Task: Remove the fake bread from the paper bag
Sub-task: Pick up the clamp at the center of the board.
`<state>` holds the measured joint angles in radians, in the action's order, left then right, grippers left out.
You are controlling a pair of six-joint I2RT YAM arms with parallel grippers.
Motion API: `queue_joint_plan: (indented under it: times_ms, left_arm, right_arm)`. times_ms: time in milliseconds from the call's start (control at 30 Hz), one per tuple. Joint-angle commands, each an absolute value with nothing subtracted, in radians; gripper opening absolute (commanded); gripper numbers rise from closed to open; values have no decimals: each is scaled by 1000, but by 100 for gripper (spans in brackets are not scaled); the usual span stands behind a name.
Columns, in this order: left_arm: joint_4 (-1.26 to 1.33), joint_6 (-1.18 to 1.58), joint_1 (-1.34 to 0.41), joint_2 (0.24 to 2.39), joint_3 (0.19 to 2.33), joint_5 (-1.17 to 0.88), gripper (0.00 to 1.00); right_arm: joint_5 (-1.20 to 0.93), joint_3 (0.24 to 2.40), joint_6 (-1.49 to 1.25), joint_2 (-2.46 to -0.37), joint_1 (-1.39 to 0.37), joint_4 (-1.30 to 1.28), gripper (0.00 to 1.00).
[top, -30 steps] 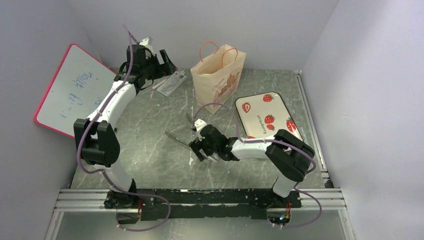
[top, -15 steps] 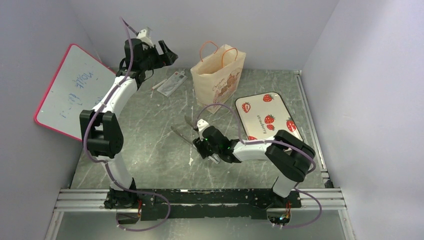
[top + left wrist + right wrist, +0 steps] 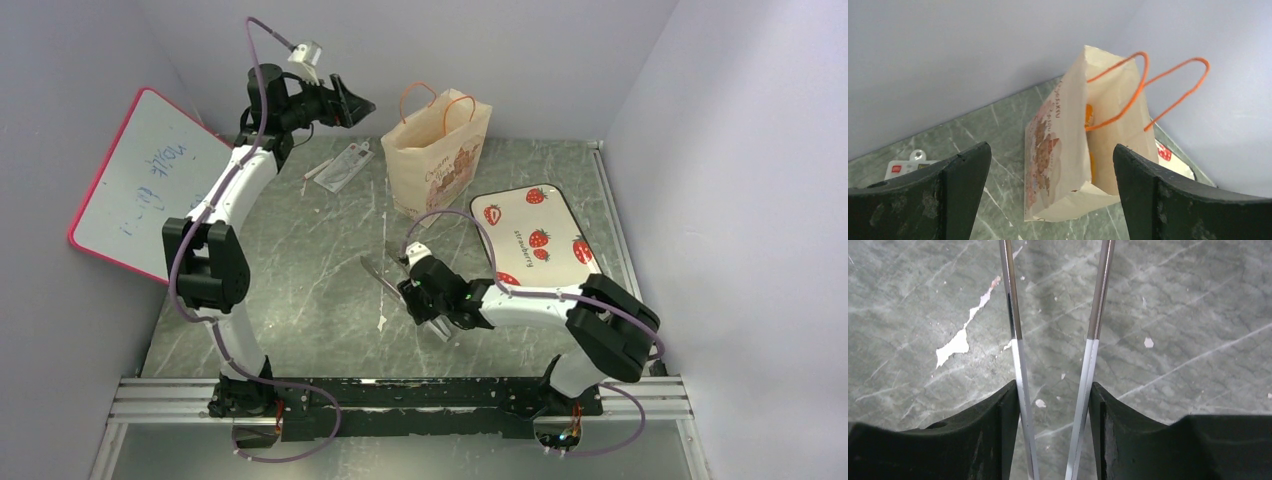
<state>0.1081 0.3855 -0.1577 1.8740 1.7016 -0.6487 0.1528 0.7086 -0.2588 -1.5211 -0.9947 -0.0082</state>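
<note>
The paper bag (image 3: 437, 160) stands upright at the back middle, its orange cord handles up. In the left wrist view the paper bag (image 3: 1068, 165) shows its open mouth, with a bit of orange fake bread (image 3: 1089, 116) inside. My left gripper (image 3: 355, 105) hangs high to the left of the bag, facing it, open and empty (image 3: 1050, 146). My right gripper (image 3: 412, 290) is low over the table's middle, shut on a pair of metal tongs (image 3: 378, 275). Both tong arms (image 3: 1013, 315) run out between the fingers and stay spread apart.
A white strawberry-printed tray (image 3: 535, 235) lies right of the bag. A small white tag card (image 3: 345, 165) lies left of the bag. A pink-framed whiteboard (image 3: 140, 180) leans on the left wall. Walls enclose the back and both sides.
My right gripper has closed onto the tongs and shifted slightly right with them. The left gripper has risen and swung right toward the bag, staying open.
</note>
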Motion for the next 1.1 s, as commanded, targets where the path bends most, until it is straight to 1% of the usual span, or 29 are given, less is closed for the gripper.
queue_joint_plan:
  times_ms: [0,167,533,733,1067]
  left_arm:
    - [93,244,-213,1896,1738,-751,97]
    - [-9,131,-272,1939,1802,-693,97]
    - [-21,66,-313,2028,1876,-561,97]
    - [-39,55,-324,2105,1968,-563,97]
    - [-96,14,-362,2165,2034,-596,97]
  right_arm:
    - [181,730,-306,-1487,-1006,-79,52]
    - [184,738,-336,-1473,-1011,-118,51]
    - [199,773,-378,-1438,-1027,-197,51]
    - [210,789,-391,-1436,-1037,-228,50]
    - [219,810,-394,-1434,-1039,-256,50]
